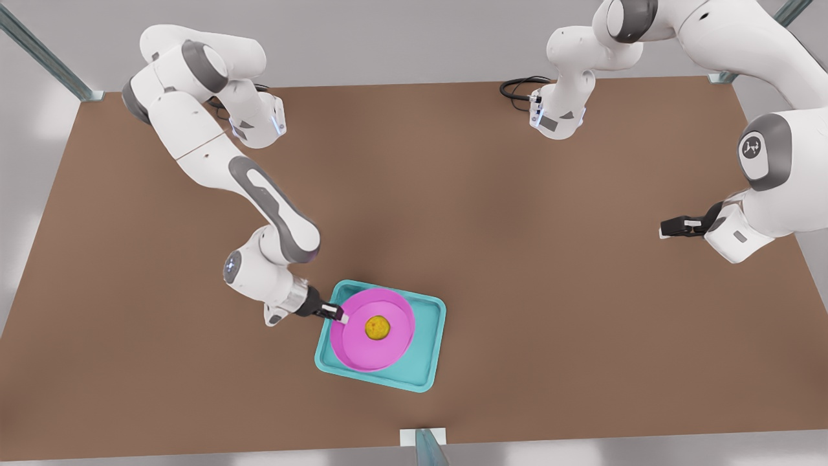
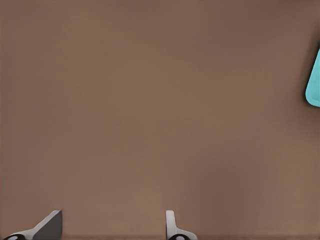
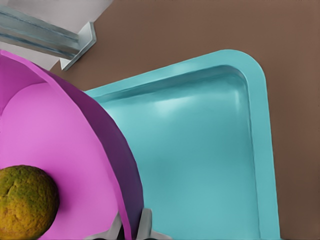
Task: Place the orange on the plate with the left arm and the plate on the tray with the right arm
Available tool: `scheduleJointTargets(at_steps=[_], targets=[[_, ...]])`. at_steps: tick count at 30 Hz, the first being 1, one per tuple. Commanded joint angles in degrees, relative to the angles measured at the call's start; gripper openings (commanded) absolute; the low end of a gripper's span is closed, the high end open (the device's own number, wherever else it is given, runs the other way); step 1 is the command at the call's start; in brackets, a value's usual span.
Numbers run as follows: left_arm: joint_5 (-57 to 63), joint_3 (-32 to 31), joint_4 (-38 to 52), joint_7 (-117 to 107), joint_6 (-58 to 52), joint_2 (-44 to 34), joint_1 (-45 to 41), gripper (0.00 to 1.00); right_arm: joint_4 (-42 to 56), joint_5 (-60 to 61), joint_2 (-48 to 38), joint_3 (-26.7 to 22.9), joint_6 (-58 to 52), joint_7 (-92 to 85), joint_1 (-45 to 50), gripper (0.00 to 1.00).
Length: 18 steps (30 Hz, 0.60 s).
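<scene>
Your right gripper (image 1: pixel 336 314) pinches the plate (image 1: pixel 362 349), orange (image 1: pixel 378 327) aboard, over the tray (image 1: pixel 424 369); lower, release. Left gripper (image 1: pixel 673 228) waits, fingers apart.

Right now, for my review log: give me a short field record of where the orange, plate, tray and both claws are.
orange: lying in the plate
plate: pink, over the tray, tilted
tray: turquoise, on the brown table
right claw: shut on the plate rim, at the front view's left
left claw: open, empty, waits by the table edge at the front view's right
task state: orange on plate; plate not released
</scene>
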Motion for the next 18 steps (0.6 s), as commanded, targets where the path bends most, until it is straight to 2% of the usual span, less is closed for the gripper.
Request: scheduleJointTargets(at_steps=[1, 6, 7, 15, 17, 18], targets=[[0.0, 0.0, 0.0, 0.2, 0.0, -0.1, 0.0, 1.00, 0.1, -0.4, 0.2, 0.0, 0.0, 0.7, -0.2, 0.21], [0.0, 0.0, 0.0, 0.2, 0.0, -0.2, 0.0, 1.00, 0.7, -0.4, 0.7, 0.1, -0.1, 0.7, 0.3, 0.22], [0.0, 0.0, 0.0, 0.1, -0.1, -0.2, 0.0, 1.00, 0.7, -0.3, 1.0, 0.1, -0.1, 0.8, 0.4, 1.00], [0.0, 0.0, 0.0, 0.1, 0.0, -0.2, 0.0, 1.00, 1.3, -0.3, 0.9, 0.2, -0.1, 0.8, 0.8, 1.00], [0.0, 0.0, 0.0, 0.1, 0.0, -0.2, 0.0, 1.00, -0.7, -0.3, -3.1, 0.4, -1.6, 0.8, 0.3, 1.00], [0.0, 0.0, 0.0, 0.1, 0.0, -0.2, 0.0, 1.00, -2.3, -0.8, -9.2, -0.9, -16.1, 0.8, -2.0, 1.00]])
